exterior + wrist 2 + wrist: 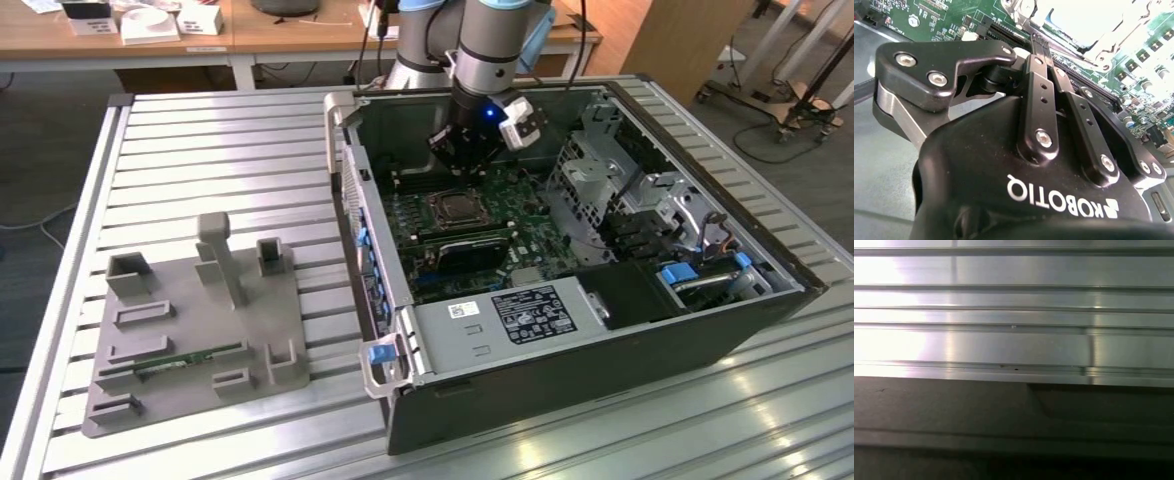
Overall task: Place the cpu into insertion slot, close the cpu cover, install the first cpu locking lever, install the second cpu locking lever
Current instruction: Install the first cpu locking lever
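Black two-finger gripper (457, 168) on grey robot arm (487, 40), white print on its body, left unread. Fingertips (1034, 62) pressed together in second wrist view, nothing seen between. Hangs inside open black computer case (694, 330) over green motherboard (527, 205). Small square silver-rimmed insertion slot (461, 208) just beyond the closed jaws, apart from them. White sticker (463, 309) and black printed label (534, 312) on grey metal box (441, 345). Ribbed aluminium table (214, 150). Grey moulded fixture plate (187, 340) on exterior view's left. Wooden desks (134, 40) behind.
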Robot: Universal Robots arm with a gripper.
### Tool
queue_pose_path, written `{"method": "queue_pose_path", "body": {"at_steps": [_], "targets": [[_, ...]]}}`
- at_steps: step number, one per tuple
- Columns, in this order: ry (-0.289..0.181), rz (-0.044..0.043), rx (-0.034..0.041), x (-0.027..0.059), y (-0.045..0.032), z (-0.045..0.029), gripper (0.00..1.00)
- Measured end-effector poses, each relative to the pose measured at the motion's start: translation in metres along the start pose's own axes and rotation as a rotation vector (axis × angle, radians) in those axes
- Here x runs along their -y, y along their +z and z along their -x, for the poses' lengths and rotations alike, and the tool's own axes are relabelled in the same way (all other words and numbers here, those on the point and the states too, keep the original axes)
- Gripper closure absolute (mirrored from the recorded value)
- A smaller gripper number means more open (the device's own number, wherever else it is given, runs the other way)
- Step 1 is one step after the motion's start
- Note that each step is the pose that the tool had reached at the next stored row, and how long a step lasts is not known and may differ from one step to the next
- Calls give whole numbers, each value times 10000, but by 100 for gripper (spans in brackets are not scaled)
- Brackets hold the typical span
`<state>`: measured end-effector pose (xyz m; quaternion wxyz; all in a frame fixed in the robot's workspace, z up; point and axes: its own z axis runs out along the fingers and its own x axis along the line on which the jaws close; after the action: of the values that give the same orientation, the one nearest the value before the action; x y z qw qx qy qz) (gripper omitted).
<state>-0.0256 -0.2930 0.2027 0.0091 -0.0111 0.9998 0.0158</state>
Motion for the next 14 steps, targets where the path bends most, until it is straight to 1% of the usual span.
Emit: {"method": "queue_pose_path", "body": {"at_steps": [5, 14], "targets": [[0, -3, -2, -1, -25, 0, 90], [-1, -22, 0, -1, -15, 1, 90]]}}
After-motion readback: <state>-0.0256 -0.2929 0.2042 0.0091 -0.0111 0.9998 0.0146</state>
